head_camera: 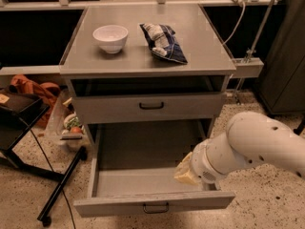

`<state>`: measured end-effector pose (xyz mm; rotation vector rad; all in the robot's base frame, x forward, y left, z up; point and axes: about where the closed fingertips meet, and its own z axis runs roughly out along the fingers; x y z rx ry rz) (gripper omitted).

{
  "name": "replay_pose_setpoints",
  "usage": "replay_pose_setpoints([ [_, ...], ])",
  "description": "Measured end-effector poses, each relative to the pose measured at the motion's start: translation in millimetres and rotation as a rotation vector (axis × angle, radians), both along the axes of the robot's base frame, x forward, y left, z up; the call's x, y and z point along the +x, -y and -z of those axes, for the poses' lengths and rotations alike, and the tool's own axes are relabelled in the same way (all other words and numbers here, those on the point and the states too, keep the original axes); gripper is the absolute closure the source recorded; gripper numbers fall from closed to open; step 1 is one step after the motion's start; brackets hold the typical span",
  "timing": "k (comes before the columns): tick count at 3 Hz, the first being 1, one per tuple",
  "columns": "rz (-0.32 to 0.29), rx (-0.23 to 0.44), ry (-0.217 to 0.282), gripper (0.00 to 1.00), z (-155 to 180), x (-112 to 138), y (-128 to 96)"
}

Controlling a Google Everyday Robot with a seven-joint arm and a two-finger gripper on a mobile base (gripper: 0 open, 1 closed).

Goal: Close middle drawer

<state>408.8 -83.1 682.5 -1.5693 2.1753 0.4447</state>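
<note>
The middle drawer (143, 175) of the grey cabinet is pulled far out. It is a long deep grey tray, and its wide flat front (109, 205) carries a small black handle (155, 207). The tray looks empty. My gripper (187, 173), with a tan tip, is at the end of the bulky white arm (257, 144). It hangs just over the drawer's right side, inside the tray and close behind the front panel. The drawer above (105, 109), with a like black handle, stands nearly shut.
A white bowl (110, 37) and a blue snack bag (163, 42) lie on the cabinet top (205, 56). A black stand (57, 185) and a cable reach across the floor at the left, beside a bin of clutter (71, 123). A dark cabinet (286, 70) stands at the right.
</note>
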Motion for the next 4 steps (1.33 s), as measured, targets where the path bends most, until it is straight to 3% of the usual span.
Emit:
replay_pose_setpoints([
  [1,-0.013,0.144,-0.03,1.0,41.4,-3.2,-27.0],
  [2,-0.054,0.274,-0.122,1.0,90.5,-9.5,-58.6],
  [3,-0.096,0.371,-0.202,1.0,131.8,-13.7,-93.1],
  [4,-0.128,0.414,-0.251,1.0,168.6,-14.6,-123.5],
])
